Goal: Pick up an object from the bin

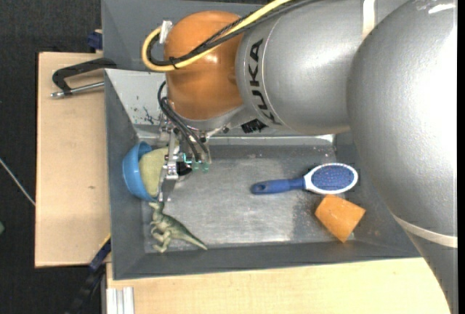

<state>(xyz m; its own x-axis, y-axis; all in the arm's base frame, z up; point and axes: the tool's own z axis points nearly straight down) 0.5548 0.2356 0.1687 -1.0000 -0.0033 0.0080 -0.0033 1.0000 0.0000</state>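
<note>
My gripper [171, 173] reaches down at the left side of the bin, below the orange wrist cover. Its metal fingers stand right against a blue bowl-like thing [135, 170] with a pale yellow-green ball [152, 167] in it, by the left wall. I cannot tell whether the fingers hold either of them. Just below the fingers lies a green toy dinosaur [173, 230], near the bin's front left corner.
A blue-handled brush with a white round head [320, 181] lies at the right of the bin floor. An orange cup-shaped thing [338, 216] sits in front of it. The arm covers the bin's back and right parts.
</note>
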